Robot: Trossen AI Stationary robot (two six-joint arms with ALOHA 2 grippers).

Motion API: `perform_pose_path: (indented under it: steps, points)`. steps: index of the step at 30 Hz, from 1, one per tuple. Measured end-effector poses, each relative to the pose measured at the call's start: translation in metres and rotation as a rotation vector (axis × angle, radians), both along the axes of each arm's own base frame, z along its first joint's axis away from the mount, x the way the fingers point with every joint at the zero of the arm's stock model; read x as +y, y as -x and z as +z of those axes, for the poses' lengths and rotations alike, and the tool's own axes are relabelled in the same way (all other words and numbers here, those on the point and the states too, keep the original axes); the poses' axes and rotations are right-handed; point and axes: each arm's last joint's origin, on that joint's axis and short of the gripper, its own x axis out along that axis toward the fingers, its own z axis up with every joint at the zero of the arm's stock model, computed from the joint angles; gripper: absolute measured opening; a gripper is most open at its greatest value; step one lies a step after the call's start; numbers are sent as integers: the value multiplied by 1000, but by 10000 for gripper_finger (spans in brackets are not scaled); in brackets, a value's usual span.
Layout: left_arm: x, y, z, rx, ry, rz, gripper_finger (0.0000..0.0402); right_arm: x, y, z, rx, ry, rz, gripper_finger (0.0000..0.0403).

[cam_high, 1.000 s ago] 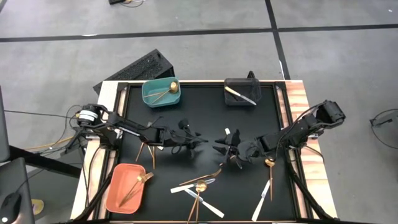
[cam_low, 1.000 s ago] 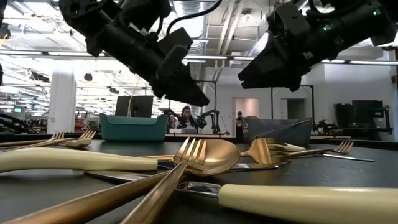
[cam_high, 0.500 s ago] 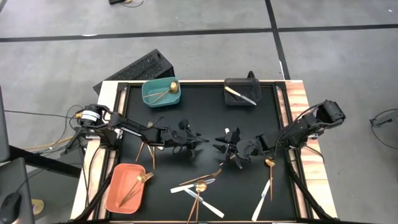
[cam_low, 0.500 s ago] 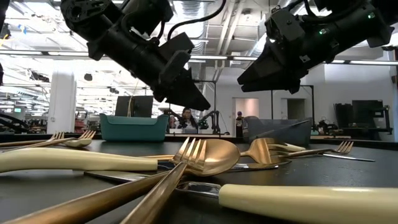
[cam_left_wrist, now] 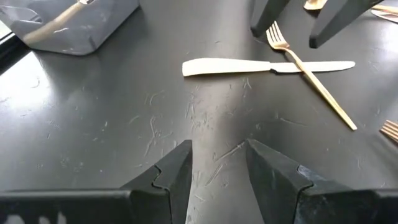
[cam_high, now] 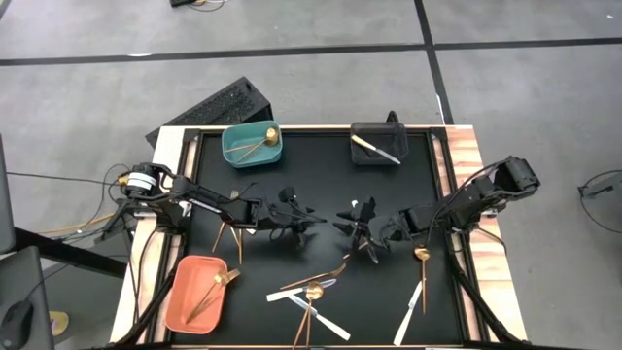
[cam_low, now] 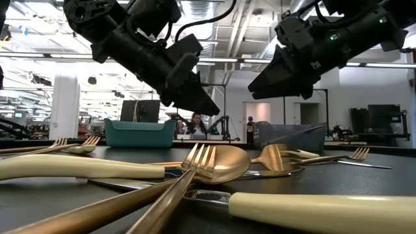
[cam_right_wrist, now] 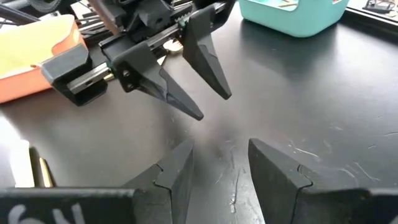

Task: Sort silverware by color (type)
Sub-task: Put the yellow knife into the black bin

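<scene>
Hovering over the middle of the black mat [cam_high: 321, 185], the left gripper [cam_high: 309, 220] and the right gripper [cam_high: 342, 226] point tip to tip at each other, near but apart, and both are parted and empty: each wrist view shows bare mat between its own two fingers.

From the left gripper outward, its wrist camera sees a white-handled knife [cam_left_wrist: 264, 66] lying flat just ahead, its long axis running across the line of the fingers, with a gold fork [cam_left_wrist: 309, 76] laid diagonally over the blade. Those two probably sit under or just beyond the right gripper, though the overhead view hides that spot behind the arm, so which arm is nearer them is hard to settle.

The loose silverware otherwise lies toward the mat's near edge: a crossed heap of gold and white pieces [cam_high: 311, 292] below the gap between the grippers, a gold spoon [cam_high: 422, 256] and a white knife [cam_high: 413, 301] on the right arm's side, and gold forks [cam_high: 231, 235] beneath the left arm. One piece already rests in the black bin, and more than one each in the teal bin and the salmon bin [cam_high: 185, 309].

I judge the heap roughly equally reachable by both; either wrist must turn so its fingers close across a handle.
</scene>
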Motion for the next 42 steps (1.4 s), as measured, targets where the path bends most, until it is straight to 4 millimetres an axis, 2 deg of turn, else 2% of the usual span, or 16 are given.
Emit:
perform_pose_path:
  steps: [2, 4, 7, 9, 12, 15, 17, 20, 24, 36, 39, 42]
  points:
    - [0, 1, 0, 6, 2, 0, 139, 0, 1, 1, -1, 0, 2, 170]
    - [0, 5, 14, -3, -12, -15, 139, 1, 5, 9, -10, 14, 14, 170]
    - [7, 12, 75, -121, -129, -14, 139, -5, 15, 26, -16, 84, -16, 170]
    - [12, 25, 114, -219, -206, 56, 139, -14, 22, 36, -21, 115, -73, 170]
    - [17, 45, 145, -306, -259, 145, 139, -29, 35, 53, -32, 126, -150, 170]
    - [20, 59, 162, -355, -271, 166, 139, -40, 43, 53, 21, 107, -200, 170]
    - [21, 61, 159, -313, -276, 163, 139, -46, 48, 46, 89, 89, -235, 170]
    - [21, 61, 144, -194, -269, 152, 139, -52, 53, 34, 190, 60, -295, 170]
    - [23, 55, 128, -119, -234, 208, 139, -56, 55, 20, 270, 16, -360, 170]
    - [30, 37, 100, -38, -246, 278, 139, -58, 55, 22, 237, -1, -400, 170]
    - [31, 34, 95, -27, -239, 285, 139, -59, 47, 12, 248, -91, -392, 170]
    - [32, 32, 92, -27, -220, 299, 139, -59, 39, -6, 306, -136, -396, 170]
